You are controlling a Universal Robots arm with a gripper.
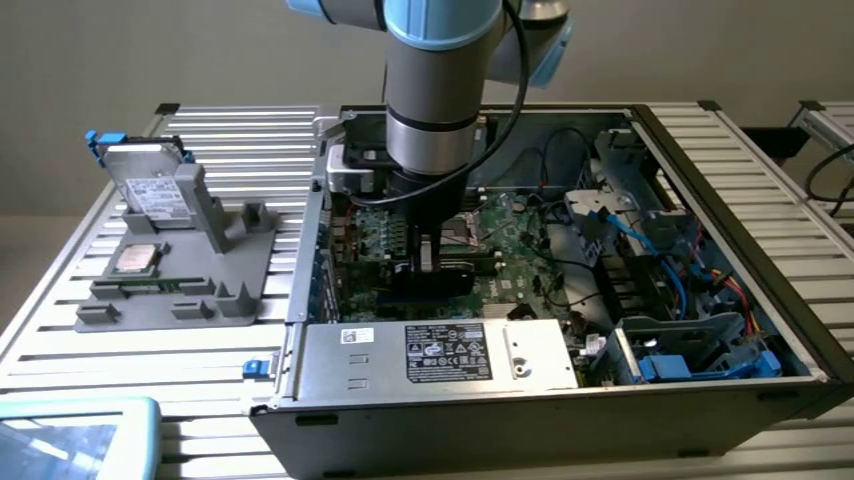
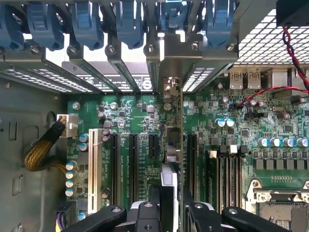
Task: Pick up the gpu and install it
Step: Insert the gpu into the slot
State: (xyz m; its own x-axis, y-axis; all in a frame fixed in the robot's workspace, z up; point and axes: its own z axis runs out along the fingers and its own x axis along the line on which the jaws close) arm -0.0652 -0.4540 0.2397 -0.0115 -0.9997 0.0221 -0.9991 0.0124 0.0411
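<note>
Fingers point(image 2: 154, 200) clamp the gpu point(image 2: 174, 84) edge-on over the motherboard point(image 2: 140, 113) (long axis toward the rear brackets point(image 2: 116, 67)).

Inside case point(image 1: 534, 420), gpu point(image 2: 180, 140) upright over motherboard point(image 2: 140, 116) — tray point(image 1: 174, 300) on the exterior view's left.

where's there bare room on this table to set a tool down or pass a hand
Bare table slats run between the grey tray and the blue-rimmed screen, and along the exterior view's right of the computer case. Inside the case it is crowded: cables, circuit board and the arm.
</note>
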